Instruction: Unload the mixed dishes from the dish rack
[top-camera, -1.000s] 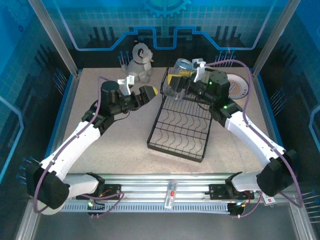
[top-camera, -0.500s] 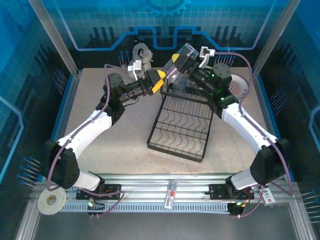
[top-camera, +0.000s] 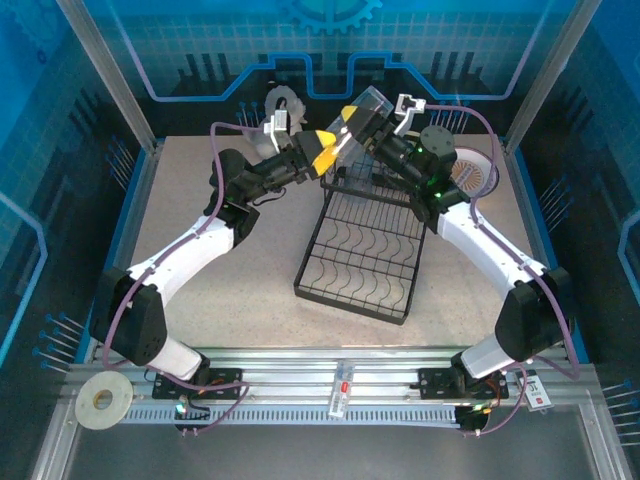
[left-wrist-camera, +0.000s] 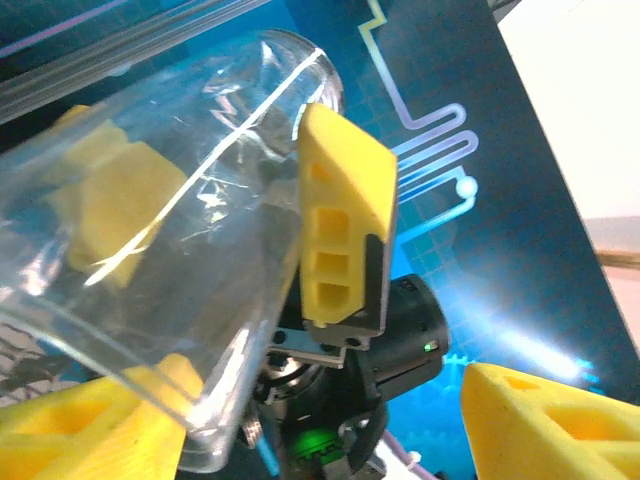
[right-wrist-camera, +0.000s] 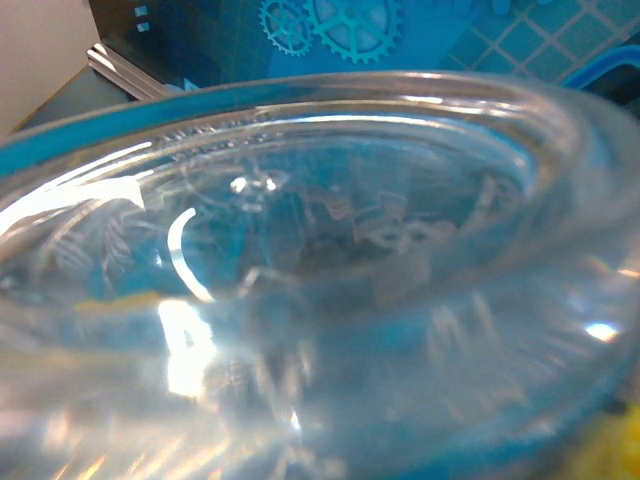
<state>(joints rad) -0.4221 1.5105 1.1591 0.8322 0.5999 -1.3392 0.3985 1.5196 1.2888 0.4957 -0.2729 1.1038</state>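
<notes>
One clear tumbler, clamped by right pincer.

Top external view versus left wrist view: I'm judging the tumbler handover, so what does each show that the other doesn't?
Top external gives the layout: the dish rack, the dog figurine behind it, and an orange-rimmed plate at the right. Left wrist gives the contact: a yellow finger of the right tool lies against the wall of the tumbler, while the far finger of the left tool stands apart from the glass. Both show the clear tumbler raised between the two tools.
</notes>
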